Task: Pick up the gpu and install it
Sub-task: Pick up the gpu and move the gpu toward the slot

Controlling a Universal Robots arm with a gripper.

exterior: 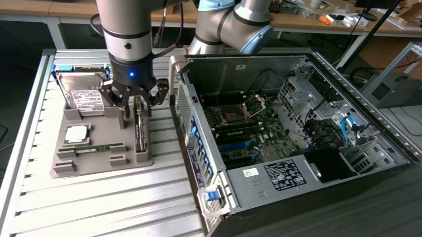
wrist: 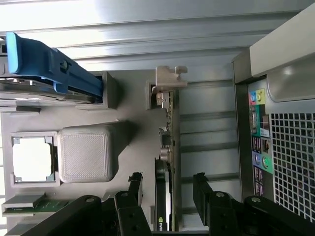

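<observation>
Two black fingers (wrist: 134,194) of the gripper (exterior: 135,106) stand spread wide, one on each side of the gpu (exterior: 139,131), gripping nothing. In the wrist view a gap shows between each finger and the card. The gpu stands on its long edge in a slot of the grey parts holder (exterior: 99,165), with its pale metal bracket (wrist: 170,78) at the end toward the hard drive (exterior: 86,98). In the exterior view the fingertips seem level with the card's top edge, though that is hard to judge. A processor (exterior: 76,133) and a green memory stick (exterior: 92,147) also sit in the holder. The open computer case (exterior: 297,123) lies just beside it, at the exterior view's right, on the slatted table (exterior: 99,207).
</observation>
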